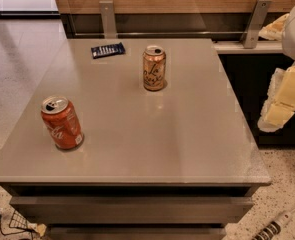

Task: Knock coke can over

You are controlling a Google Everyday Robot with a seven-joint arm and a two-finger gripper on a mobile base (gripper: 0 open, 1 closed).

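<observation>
The coke can (62, 123), red-orange with white script and a silver top, stands upright near the front left of the grey table (187, 144). My gripper (283, 98), pale yellow and white, hangs at the right edge of the view, beyond the table's right side and far from the can. Nothing touches the can.
A paler tan-orange can (154, 68) stands upright toward the table's back middle. A dark blue packet (108, 49) lies flat at the back left. Metal brackets (107, 18) and a wood panel run behind the table. A wire basket (17, 224) and a cable (274, 228) lie on the floor.
</observation>
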